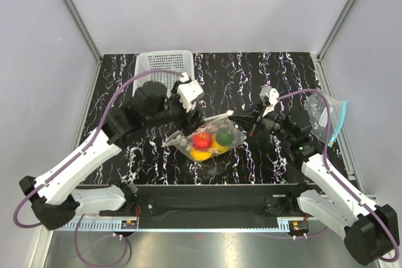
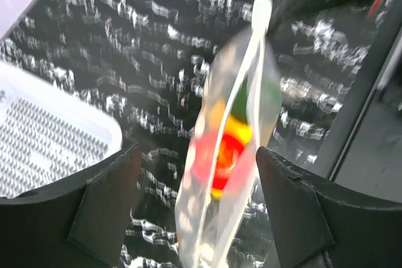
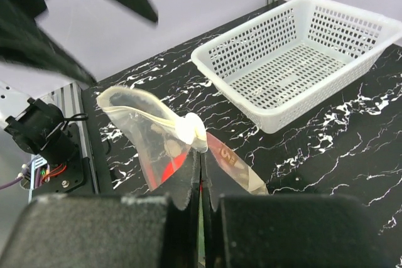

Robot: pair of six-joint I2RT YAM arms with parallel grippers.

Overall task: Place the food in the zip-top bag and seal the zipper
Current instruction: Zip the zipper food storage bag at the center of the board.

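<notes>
Zip-top bag (image 1: 207,141) at the middle of the surface (image 1: 264,80), zipper (image 2: 253,61) running left-right between the claws. Right claw (image 3: 200,158) pinched shut on its right end; left claw (image 2: 196,155) open, straddling the bag.

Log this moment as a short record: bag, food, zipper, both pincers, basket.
zip-top bag: mid-table, between the two arms
food: red fruit, green fruit, yellow fruit, all inside the bag
zipper: looks partly unsealed, strips apart
left pincer: open, jaws either side of the bag
right pincer: shut on the zipper end
basket: white mesh, far left of the table
</notes>
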